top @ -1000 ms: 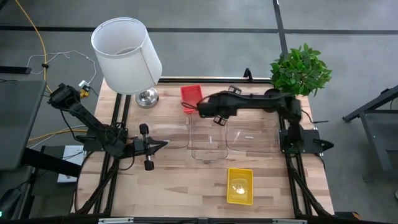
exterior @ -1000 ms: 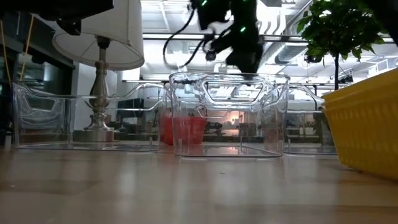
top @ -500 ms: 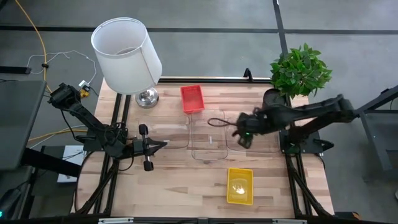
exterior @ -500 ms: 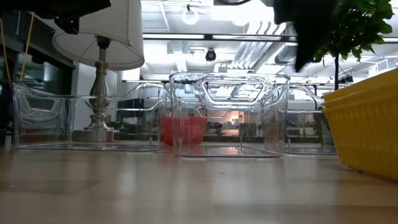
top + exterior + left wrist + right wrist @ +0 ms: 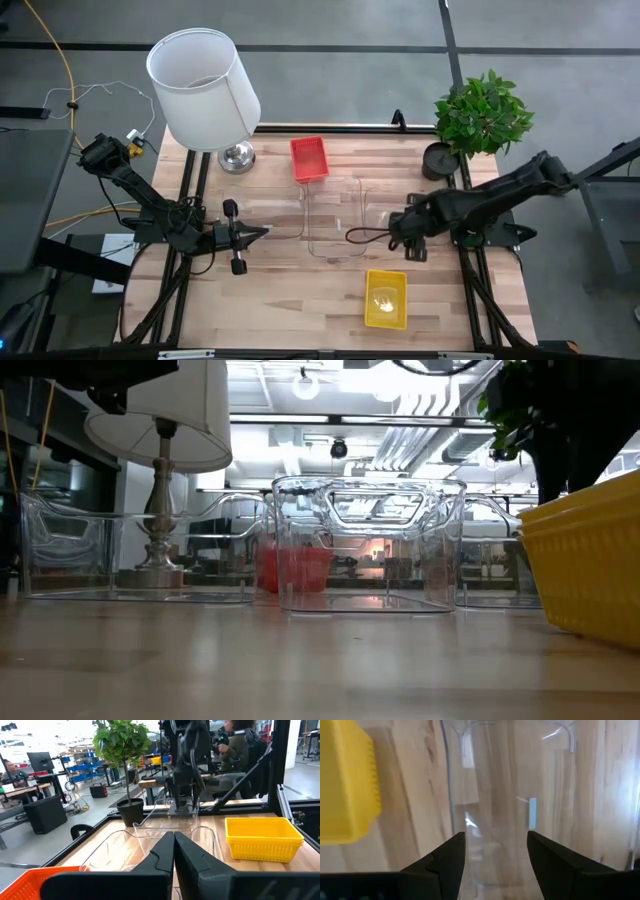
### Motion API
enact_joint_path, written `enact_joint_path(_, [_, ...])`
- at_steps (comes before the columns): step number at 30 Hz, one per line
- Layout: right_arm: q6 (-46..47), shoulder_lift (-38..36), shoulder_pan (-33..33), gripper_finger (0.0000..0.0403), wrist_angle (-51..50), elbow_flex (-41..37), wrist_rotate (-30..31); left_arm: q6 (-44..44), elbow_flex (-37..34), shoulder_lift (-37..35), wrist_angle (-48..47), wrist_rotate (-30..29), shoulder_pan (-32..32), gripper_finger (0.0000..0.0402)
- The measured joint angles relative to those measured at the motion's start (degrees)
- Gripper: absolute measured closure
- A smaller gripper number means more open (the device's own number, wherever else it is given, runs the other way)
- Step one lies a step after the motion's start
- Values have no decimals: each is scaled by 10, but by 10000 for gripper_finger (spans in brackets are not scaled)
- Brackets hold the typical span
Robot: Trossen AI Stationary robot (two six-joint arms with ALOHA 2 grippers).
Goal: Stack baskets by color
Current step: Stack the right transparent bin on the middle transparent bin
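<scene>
the yellow basket sits near the table's front edge. just behind it stand clear bins, and the red basket lies beyond those, beside the lamp. the right gripper hovers over the bins, fingers apart, empty. the left gripper, fingers together, waits above the left bin.

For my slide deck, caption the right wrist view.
Open right gripper above a clear transparent plastic bin, small yellow perforated plastic basket alongside.
</scene>
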Motion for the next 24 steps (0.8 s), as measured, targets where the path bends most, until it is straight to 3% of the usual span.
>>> enact_joint_path(7, [-23, 43, 0, 204, 9, 0, -25, 0, 0, 0, 0, 0, 0, 402])
enact_joint_path(24, [57, 56, 67, 204, 20, 0, -70, 0, 0, 0, 0, 2, 0, 402])
